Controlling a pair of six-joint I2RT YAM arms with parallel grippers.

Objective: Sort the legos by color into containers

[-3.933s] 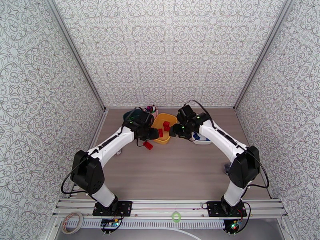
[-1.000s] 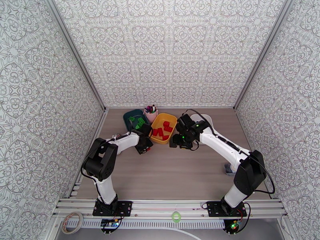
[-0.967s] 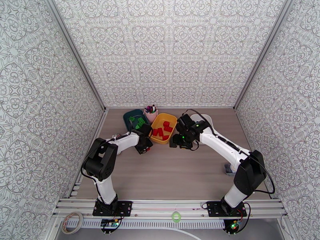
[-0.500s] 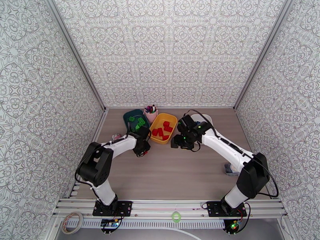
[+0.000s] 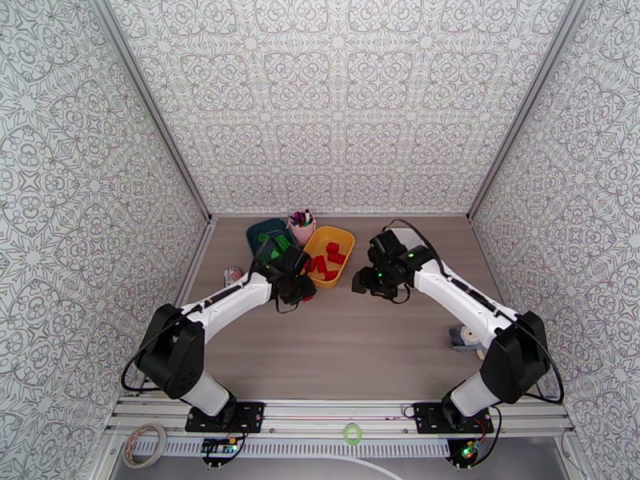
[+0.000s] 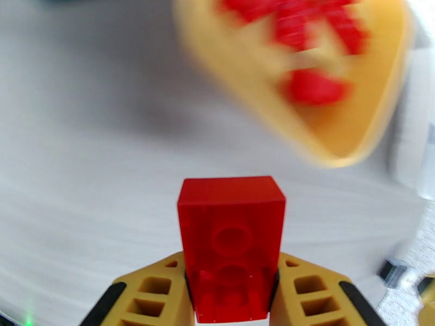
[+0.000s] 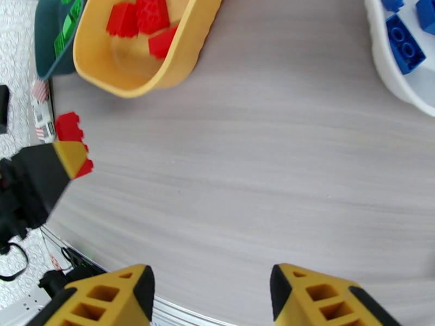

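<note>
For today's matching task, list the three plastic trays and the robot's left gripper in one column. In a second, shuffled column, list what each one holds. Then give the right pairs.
Column one
1. yellow plastic tray
2. white plastic tray
3. dark teal plastic tray
4. left gripper

Column two
A. green bricks
B. one red brick, clamped
C. blue bricks
D. several red bricks

Pairs: 1-D, 2-C, 3-A, 4-B
</note>
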